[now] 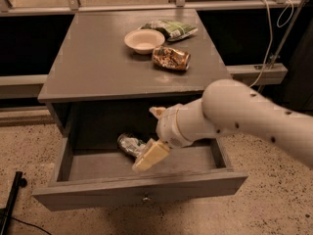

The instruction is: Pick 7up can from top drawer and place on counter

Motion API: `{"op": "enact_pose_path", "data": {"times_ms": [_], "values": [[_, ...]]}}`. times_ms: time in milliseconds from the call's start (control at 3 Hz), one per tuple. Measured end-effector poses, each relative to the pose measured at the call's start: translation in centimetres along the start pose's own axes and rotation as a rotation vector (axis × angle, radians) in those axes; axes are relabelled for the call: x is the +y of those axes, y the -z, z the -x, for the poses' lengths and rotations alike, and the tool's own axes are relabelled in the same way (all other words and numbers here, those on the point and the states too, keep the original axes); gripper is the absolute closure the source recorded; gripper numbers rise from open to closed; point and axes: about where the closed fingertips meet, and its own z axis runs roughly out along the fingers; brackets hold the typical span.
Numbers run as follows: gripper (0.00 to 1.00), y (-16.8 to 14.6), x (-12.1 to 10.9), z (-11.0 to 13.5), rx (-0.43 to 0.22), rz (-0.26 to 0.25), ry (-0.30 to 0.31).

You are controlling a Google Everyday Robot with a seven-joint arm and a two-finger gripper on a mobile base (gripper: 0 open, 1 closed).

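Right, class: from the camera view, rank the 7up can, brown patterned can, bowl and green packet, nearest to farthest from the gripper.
The gripper sits in the open top drawer.
1. 7up can: in the drawer, beside it.
2. Brown patterned can: on the counter, nearest its front.
3. Bowl: counter, behind that can.
4. Green packet: farthest back.
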Motion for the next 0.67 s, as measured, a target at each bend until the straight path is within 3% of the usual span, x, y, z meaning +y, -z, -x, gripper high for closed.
{"op": "enact_pose_path", "data": {"times_ms": [333, 667], "values": [[0.0, -6.3, 0.2, -1.5, 0.036, -0.068, -0.056], [0.0, -8.6, -3.2, -1.8, 0.033, -0.179, -0.093]]}}
